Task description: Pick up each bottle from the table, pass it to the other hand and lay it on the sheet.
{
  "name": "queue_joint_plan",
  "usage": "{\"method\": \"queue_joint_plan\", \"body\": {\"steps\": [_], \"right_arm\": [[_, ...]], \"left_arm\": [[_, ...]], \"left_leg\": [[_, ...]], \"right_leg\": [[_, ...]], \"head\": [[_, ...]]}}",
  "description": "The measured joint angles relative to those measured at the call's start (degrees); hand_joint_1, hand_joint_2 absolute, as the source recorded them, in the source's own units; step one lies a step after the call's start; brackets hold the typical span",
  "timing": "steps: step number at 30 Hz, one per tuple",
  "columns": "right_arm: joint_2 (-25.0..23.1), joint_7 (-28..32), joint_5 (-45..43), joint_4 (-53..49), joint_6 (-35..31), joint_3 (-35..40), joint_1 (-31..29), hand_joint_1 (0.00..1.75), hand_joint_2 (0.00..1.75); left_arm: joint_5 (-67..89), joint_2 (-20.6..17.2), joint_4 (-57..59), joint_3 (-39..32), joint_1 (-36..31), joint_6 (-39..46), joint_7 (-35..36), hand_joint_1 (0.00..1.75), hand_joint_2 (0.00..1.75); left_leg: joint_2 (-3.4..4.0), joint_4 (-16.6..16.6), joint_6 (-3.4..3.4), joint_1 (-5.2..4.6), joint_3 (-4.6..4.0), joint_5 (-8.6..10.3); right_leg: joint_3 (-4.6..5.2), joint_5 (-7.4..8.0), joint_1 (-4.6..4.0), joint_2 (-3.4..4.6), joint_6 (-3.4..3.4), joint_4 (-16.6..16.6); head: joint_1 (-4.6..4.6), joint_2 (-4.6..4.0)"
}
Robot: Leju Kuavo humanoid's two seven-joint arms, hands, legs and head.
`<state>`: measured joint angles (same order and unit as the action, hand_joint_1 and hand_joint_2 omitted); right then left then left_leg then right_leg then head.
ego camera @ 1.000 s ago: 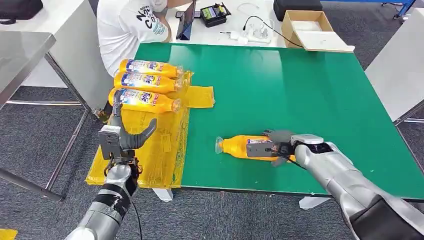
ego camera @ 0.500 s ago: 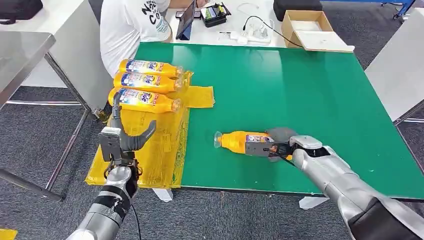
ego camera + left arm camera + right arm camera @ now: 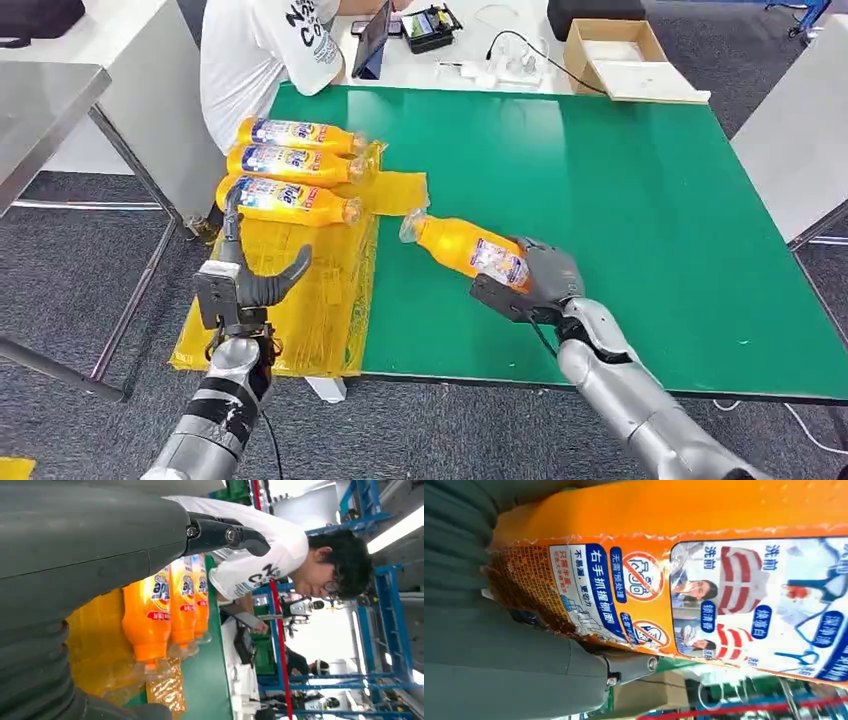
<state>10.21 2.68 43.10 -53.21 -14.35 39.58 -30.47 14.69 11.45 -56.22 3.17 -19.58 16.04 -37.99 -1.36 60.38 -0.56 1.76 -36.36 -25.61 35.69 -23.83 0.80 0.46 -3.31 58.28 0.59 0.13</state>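
Note:
My right hand (image 3: 535, 282) grips an orange bottle (image 3: 455, 244) by its base and holds it above the green table (image 3: 620, 190), its clear cap pointing toward the yellow sheet (image 3: 315, 290). In the right wrist view the bottle's label (image 3: 704, 590) lies against the hand (image 3: 499, 645). Three orange bottles (image 3: 290, 175) lie side by side at the sheet's far end; they also appear in the left wrist view (image 3: 170, 605). My left hand (image 3: 245, 280) is raised over the sheet's near left part, fingers spread, holding nothing.
A person in a white shirt (image 3: 265, 50) sits at the table's far left corner. A cardboard box (image 3: 625, 60), cables and a tablet lie on the white table beyond. A grey metal table (image 3: 40, 110) stands to the left.
My right hand has lifted the bottle off the table and carried it left toward the sheet, tilting its cap end up. The left hand has barely moved.

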Motion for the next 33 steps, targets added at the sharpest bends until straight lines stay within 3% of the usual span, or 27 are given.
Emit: {"method": "queue_joint_plan", "body": {"steps": [6,11,19,25,30,33], "right_arm": [[-4.85,9.63,-3.70,-13.36,-12.45,-14.25,9.52,1.75,1.75],[-8.85,16.50,-8.76,-22.70,-17.38,-22.76,15.67,1.75,1.75],[-12.74,24.25,-14.21,-26.66,-16.86,-29.66,21.15,1.75,1.75],[-14.55,27.02,-15.47,-26.66,-16.36,-30.68,23.61,1.75,1.75],[-16.10,29.56,-15.34,-24.11,-14.19,-30.96,24.03,1.75,1.75],[-17.02,30.48,-15.19,-22.40,-14.26,-30.96,24.47,1.75,1.75]], "left_arm": [[-2.09,0.28,-1.20,-0.13,0.80,-2.16,0.81,0.00,1.75],[-5.46,0.70,-1.22,-0.15,0.82,-5.26,2.45,0.00,1.75],[-12.24,0.81,-1.22,0.22,0.51,-13.01,5.42,0.00,1.75],[-15.77,0.77,-1.62,1.59,0.37,-19.48,7.60,0.00,1.75],[-19.34,0.02,-1.68,4.28,0.29,-30.29,9.75,0.00,1.75],[-19.82,-0.28,-1.73,5.35,0.25,-31.10,10.01,0.00,1.75]], "left_leg": [[-0.01,0.00,0.01,-0.01,-0.03,0.01],[-0.02,-0.01,0.01,-0.01,-0.03,0.01],[0.08,-0.01,0.00,-0.01,-0.01,0.01],[0.14,-0.01,0.00,-0.01,-0.01,0.01],[0.13,-0.01,0.00,-0.01,-0.02,0.01],[0.12,-0.01,0.00,-0.01,-0.02,0.01]], "right_leg": [[0.01,0.01,0.01,-0.03,0.00,0.00],[0.02,0.00,0.01,-0.04,0.00,-0.01],[0.04,0.01,0.01,0.01,0.01,-0.01],[0.05,0.01,0.01,0.02,0.01,-0.01],[0.05,0.01,0.01,0.03,0.01,-0.01],[0.05,0.01,0.01,0.03,0.01,-0.01]], "head": [[0.02,0.00],[0.00,0.00],[0.02,0.00],[0.02,0.00],[0.00,0.00],[0.00,0.00]]}}
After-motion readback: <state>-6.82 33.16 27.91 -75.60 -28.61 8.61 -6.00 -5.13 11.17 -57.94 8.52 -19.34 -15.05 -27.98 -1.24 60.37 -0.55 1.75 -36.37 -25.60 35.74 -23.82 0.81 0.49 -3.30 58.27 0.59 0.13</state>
